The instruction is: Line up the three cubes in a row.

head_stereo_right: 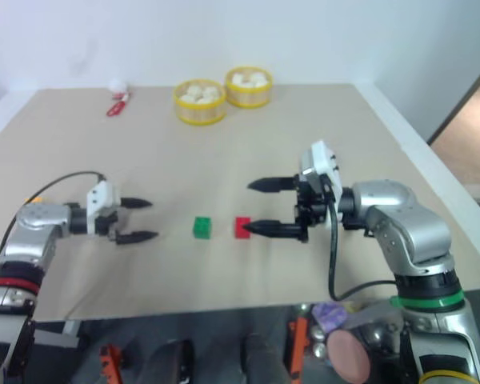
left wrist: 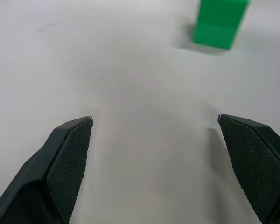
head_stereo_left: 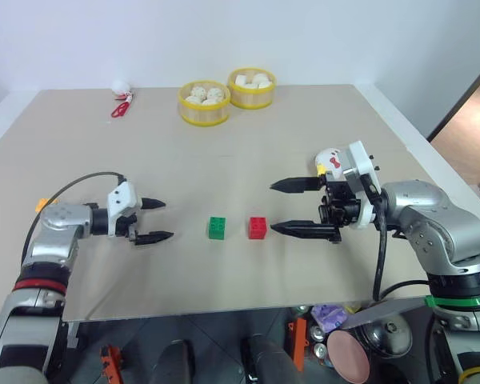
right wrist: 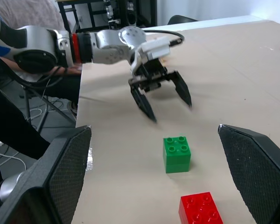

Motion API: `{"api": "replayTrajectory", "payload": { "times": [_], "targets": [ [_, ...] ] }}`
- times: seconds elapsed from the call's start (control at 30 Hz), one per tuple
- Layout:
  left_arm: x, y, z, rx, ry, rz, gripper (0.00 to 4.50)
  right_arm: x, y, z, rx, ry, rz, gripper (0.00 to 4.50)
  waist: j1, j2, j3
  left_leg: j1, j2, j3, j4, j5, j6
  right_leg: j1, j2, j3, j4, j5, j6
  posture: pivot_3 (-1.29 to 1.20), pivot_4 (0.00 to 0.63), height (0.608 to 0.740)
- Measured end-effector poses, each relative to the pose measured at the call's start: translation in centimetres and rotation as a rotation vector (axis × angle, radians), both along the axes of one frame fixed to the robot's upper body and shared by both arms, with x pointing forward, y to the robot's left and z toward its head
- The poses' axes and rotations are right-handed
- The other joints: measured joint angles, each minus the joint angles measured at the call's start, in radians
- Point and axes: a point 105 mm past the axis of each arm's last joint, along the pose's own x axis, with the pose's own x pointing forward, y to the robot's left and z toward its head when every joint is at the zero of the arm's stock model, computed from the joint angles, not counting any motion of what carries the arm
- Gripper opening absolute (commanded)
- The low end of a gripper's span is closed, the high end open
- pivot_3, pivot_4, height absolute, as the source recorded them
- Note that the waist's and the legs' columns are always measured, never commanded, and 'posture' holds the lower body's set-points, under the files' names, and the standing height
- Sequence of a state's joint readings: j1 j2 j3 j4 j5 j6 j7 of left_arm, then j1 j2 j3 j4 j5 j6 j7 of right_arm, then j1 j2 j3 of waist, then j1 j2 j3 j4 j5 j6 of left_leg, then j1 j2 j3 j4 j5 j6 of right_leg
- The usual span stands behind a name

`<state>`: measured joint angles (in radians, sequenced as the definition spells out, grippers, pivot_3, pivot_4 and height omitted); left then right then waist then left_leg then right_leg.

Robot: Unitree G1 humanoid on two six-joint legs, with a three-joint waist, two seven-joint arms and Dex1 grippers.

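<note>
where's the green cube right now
In the left eye view the green cube sits on the table near its front middle, just left of the red cube and apart from it, between the two open claws.

A tan table (head_stereo_left: 224,168) is filling most of the head view, its far edge running along the top of the frame. Lying on it just below centre are a green cube (head_stereo_left: 217,228) and a red cube (head_stereo_left: 258,228), side by side and slightly apart, green on the left. Two yellow steamer baskets (head_stereo_left: 204,103) are sitting at upper centre, touching each other, with pale buns inside. A small white-and-red toy (head_stereo_left: 122,99) is lying at upper left, well apart from the baskets. A bit of orange (head_stereo_left: 42,205) is showing at the left edge, partly hidden.
</note>
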<state>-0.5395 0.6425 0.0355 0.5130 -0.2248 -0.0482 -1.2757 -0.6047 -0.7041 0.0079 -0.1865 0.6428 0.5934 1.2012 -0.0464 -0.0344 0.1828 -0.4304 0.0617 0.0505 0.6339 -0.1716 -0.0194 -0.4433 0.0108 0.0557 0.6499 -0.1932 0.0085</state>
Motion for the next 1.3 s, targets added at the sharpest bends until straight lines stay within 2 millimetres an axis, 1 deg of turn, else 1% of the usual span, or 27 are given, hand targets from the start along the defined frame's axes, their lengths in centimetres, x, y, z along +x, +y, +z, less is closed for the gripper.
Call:
{"api": "replayTrajectory", "payload": {
  "times": [0.1, 0.2, 0.23, 0.27, 0.33, 0.37, 0.47, 0.5, 0.57, 0.63, 0.67, 0.73, 0.83, 1.0, 1.17, 1.3],
  "targets": [
    [0.1, -0.6, 1.1, -0.130, -0.007, 0.129, 4.43, 1.1, 1.0, 0.2, 0.018, -0.043, -0.046, 4.50, 0.000, 0.000, 0.000, 0.001, 0.001, 0.000, 0.000, 0.000, 0.000, 0.000, 0.000, 0.000, 0.001, 0.000, 0.000, 0.00, 0.150, 0.740],
    [-0.8, -1.0, 1.4, -0.252, 0.020, 0.267, 4.43, 2.0, 2.0, -0.1, 0.047, -0.048, -0.087, 4.50, -0.001, 0.000, 0.000, 0.001, 0.001, 0.001, 0.000, 0.000, 0.000, 0.000, 0.000, 0.000, 0.001, 0.001, 0.002, 0.00, 0.150, 0.740],
    [-1.2, -1.0, 1.0, -0.282, 0.037, 0.319, 4.43, 2.1, 2.2, -0.2, 0.053, -0.044, -0.093, 4.50, -0.002, 0.000, 0.000, 0.001, 0.001, 0.001, 0.000, 0.000, -0.001, 0.000, 0.000, 0.001, 0.001, 0.002, 0.004, 0.00, 0.150, 0.740],
    [-1.9, -0.7, 0.2, -0.303, 0.061, 0.411, 4.43, 2.1, 2.7, -0.3, 0.065, -0.037, -0.084, 4.50, -0.005, 0.000, 0.000, 0.002, 0.002, 0.002, -0.001, -0.001, -0.001, 0.000, 0.001, 0.001, 0.001, 0.002, 0.004, 0.00, 0.150, 0.740],
    [-3.3, 0.1, -2.4, -0.311, 0.153, 0.570, 4.43, 1.9, 3.4, -0.6, 0.072, -0.023, -0.064, 4.50, -0.003, 0.000, 0.000, 0.002, 0.002, 0.001, -0.001, -0.002, 0.000, 0.000, 0.002, 0.001, 0.001, 0.002, 0.003, 0.00, 0.150, 0.740],
    [-3.7, 0.2, -2.3, -0.329, 0.150, 0.610, 4.43, 1.9, 3.6, -0.7, 0.074, -0.020, -0.060, 4.50, -0.002, -0.002, 0.000, 0.002, 0.003, 0.000, 0.000, -0.002, 0.000, 0.000, 0.002, 0.000, 0.001, 0.001, 0.003, 0.00, 0.150, 0.740],
    [-4.3, 2.4, -2.5, -0.337, 0.148, 0.818, 4.43, 1.8, 3.7, -0.7, 0.077, -0.020, -0.049, 4.50, 0.000, -0.002, -0.001, 0.004, 0.003, -0.001, -0.001, -0.002, 0.000, 0.002, 0.002, -0.001, 0.001, -0.001, -0.002, 0.00, 0.150, 0.740],
    [-4.4, 3.2, -2.6, -0.354, 0.144, 0.897, 4.43, 1.8, 3.8, -0.7, 0.077, -0.019, -0.046, 4.50, 0.000, -0.002, -0.001, 0.005, 0.002, 0.000, 0.000, -0.002, 0.000, 0.002, 0.002, 0.000, 0.001, -0.001, -0.002, 0.00, 0.150, 0.740],
    [-4.3, 4.2, -2.6, -0.374, 0.141, 1.005, 4.43, 1.9, 3.8, -0.8, 0.079, -0.013, -0.041, 4.50, -0.002, -0.003, -0.002, 0.007, 0.002, 0.000, 0.000, -0.002, 0.000, 0.003, 0.002, 0.001, 0.001, -0.001, -0.002, 0.00, 0.150, 0.740],
    [-4.3, 5.6, -2.6, -0.381, 0.130, 1.116, 4.43, 2.0, 3.9, -0.8, 0.075, -0.013, -0.033, 4.50, -0.007, -0.004, -0.002, 0.009, 0.001, -0.001, 0.000, -0.002, 0.000, 0.003, 0.002, 0.001, 0.001, 0.002, -0.004, 0.00, 0.150, 0.740],
    [-4.5, 6.9, -2.7, -0.378, 0.118, 1.193, 4.43, 2.0, 3.9, -0.9, 0.074, -0.012, -0.030, 4.50, -0.011, -0.004, -0.002, 0.010, 0.001, -0.002, 0.000, -0.002, 0.000, 0.003, 0.003, 0.001, 0.001, 0.002, -0.004, 0.00, 0.150, 0.740],
    [-4.8, 8.7, -2.6, -0.379, 0.101, 1.290, 4.43, 2.1, 4.0, -0.9, 0.073, -0.009, -0.027, 4.50, -0.011, -0.004, -0.002, 0.009, 0.001, -0.003, 0.000, -0.002, 0.000, 0.003, 0.005, 0.001, 0.001, 0.002, -0.005, 0.00, 0.150, 0.740],
    [-4.7, 10.3, -2.2, -0.403, 0.077, 1.380, 4.43, 2.1, 4.5, -1.0, 0.071, -0.012, -0.010, 4.50, -0.005, -0.004, -0.002, 0.008, 0.001, -0.004, -0.001, -0.002, 0.000, 0.002, 0.005, 0.001, 0.001, 0.002, -0.005, 0.00, 0.150, 0.740],
    [-4.6, 12.4, -1.4, -0.423, 0.034, 1.487, 4.43, 2.0, 4.6, -0.9, 0.068, -0.024, -0.002, 4.50, -0.001, -0.005, -0.002, 0.006, 0.000, -0.001, -0.001, -0.002, -0.001, 0.002, 0.003, 0.002, 0.000, 0.002, -0.004, 0.00, 0.150, 0.740],
    [-4.5, 13.2, -2.0, -0.408, 0.045, 1.541, 4.43, 2.0, 4.7, -0.9, 0.071, -0.023, -0.001, 4.50, -0.001, -0.005, -0.002, 0.006, 0.000, -0.001, -0.001, -0.003, -0.001, 0.002, 0.002, 0.002, -0.001, 0.002, -0.004, 0.00, 0.150, 0.740],
    [-4.0, 14.1, -1.6, -0.373, 0.019, 1.555, 4.43, 2.0, 4.7, -0.9, 0.069, -0.025, -0.003, 4.50, -0.001, -0.006, -0.002, 0.006, 0.000, -0.001, -0.001, -0.003, -0.001, 0.002, 0.003, 0.002, -0.001, 0.002, -0.004, 0.00, 0.150, 0.740]
  ]
}}
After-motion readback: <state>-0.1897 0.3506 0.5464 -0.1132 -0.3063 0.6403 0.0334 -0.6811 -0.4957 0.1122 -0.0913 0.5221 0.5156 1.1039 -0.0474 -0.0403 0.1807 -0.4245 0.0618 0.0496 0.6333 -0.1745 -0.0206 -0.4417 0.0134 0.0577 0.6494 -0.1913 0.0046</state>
